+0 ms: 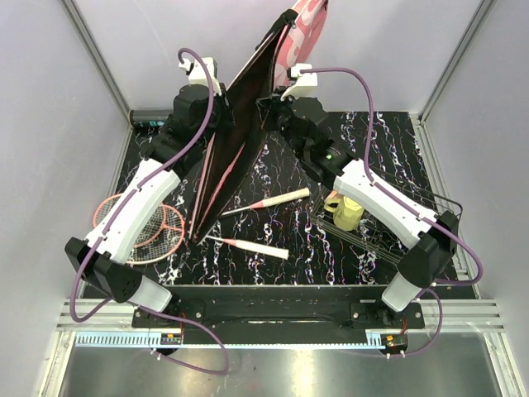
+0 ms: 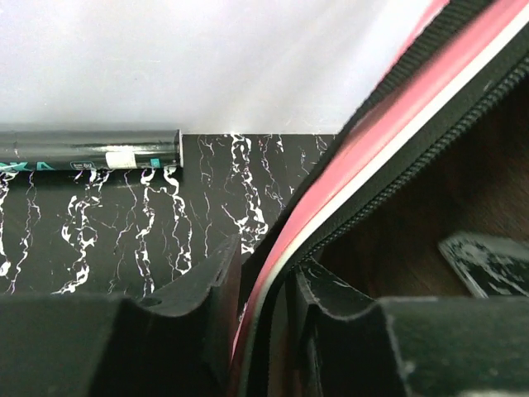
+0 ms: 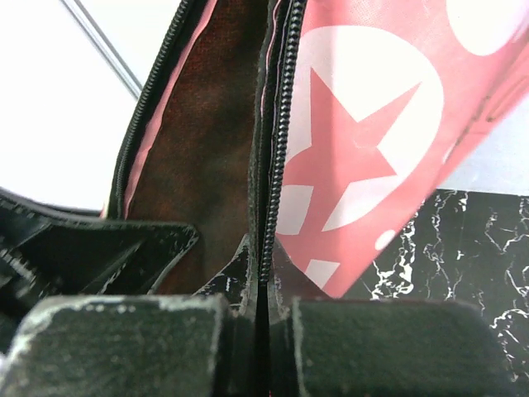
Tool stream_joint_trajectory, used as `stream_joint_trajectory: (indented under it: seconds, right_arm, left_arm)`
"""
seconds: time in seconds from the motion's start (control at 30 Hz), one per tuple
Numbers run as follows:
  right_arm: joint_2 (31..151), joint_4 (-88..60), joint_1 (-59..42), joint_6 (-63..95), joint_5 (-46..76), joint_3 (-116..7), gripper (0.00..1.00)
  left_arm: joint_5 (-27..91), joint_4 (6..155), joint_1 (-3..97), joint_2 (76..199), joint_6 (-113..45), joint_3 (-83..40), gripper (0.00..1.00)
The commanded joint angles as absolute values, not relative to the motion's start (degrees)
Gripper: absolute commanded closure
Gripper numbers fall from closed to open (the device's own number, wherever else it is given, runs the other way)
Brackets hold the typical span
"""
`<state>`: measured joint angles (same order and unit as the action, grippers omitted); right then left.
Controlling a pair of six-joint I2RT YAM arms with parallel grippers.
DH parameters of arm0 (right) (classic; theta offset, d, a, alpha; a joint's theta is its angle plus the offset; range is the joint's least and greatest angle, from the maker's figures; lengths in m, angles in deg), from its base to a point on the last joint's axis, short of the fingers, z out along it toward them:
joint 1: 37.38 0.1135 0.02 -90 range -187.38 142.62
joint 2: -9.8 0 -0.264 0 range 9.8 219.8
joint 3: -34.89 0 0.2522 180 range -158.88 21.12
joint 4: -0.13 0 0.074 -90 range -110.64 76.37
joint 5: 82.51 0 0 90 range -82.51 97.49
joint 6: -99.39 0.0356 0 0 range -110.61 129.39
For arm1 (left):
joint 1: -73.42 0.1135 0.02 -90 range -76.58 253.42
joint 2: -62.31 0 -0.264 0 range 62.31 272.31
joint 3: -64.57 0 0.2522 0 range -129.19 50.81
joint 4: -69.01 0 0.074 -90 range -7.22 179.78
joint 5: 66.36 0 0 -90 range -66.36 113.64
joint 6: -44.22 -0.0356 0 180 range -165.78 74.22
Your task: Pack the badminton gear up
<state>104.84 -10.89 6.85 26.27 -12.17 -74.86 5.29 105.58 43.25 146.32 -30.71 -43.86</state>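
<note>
Packing is barely begun: the two racquets [image 1: 248,245] are seen lying on the bench [image 1: 331,265], heads at its left edge, and the black tube [image 2: 91,149] is set along the far edge by the left corner (no shuttlecocks can be made out). The racquet cover [image 1: 244,124] is held upright over the far middle, unzipped, dark-lined, pink outside. Its zip edge is pinched by the closed right gripper [image 3: 263,285]; its other edge is straddled by the left gripper [image 2: 266,263], whose hold cannot be told.
</note>
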Motion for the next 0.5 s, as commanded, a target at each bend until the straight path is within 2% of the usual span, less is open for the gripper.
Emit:
stream_joint_trajectory:
  seconds: [0.0,0.2,0.33,0.47]
  right_arm:
    - [101.3,-8.3,6.9,28.8,-5.3,-76.9,1.00]
    - [101.4,-8.8,6.3,28.9,-2.2,-76.3,1.00]
    - [101.6,-8.8,5.9,29.2,-0.9,-76.3,1.00]
    - [102.3,-9.1,5.3,29.0,1.8,-76.2,1.00]
  left_arm:
    - [11.6,103.9,46.2,148.4,-28.2,-48.4,0.67]
    - [17.5,105.2,47.4,150.4,-29.1,-51.0,0.55]
    - [19.2,105.3,47.7,150.7,-29.5,-51.1,0.56]
    - [19.7,105.1,48.3,149.9,-30.5,-50.8,0.63]
